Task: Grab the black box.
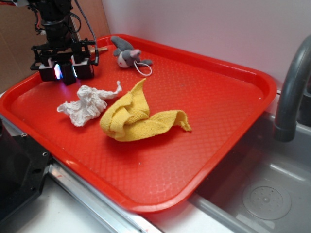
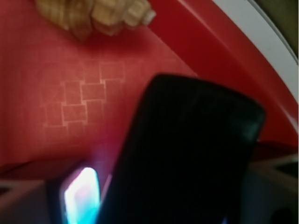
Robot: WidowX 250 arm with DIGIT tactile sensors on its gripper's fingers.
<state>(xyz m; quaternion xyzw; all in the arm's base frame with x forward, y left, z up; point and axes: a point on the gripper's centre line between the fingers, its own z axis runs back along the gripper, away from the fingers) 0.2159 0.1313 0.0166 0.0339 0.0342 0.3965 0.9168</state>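
One red tray [image 1: 228, 121] fills most of the exterior view, set beside a grey sink [image 1: 272, 194] with a dark curved faucet [image 1: 291, 92] at right; a black machine with screws [image 1: 19, 170] sits at the near left corner, off the tray. Nearest on the tray, a crumpled yellow cloth [image 1: 136, 116] lies around mid-tray, with a wadded white tissue [image 1: 85, 104] just beside it on the left, the two about touching. Farther back, a small grey plush toy [image 1: 126, 54] with a white loop lies near the far rim. At the far left corner the gripper [image 1: 65, 70] is down at the tray surface, a glowing pink-blue light on one finger [image 1: 58, 71]. The black box [image 1: 68, 74] sits between the fingers, only a dark sliver of it visible in this view. Wrist view: the black box [image 2: 187, 158] fills the lower frame, tilted, rounded corner up, close against the lit finger pad [image 2: 81, 196] at lower left. Jaws appear narrowed about the box; whether they actually press on it cannot be told. Beyond the box, a tan seashell [image 2: 93, 14] rests on the tray floor near the raised rim [image 2: 219, 51]
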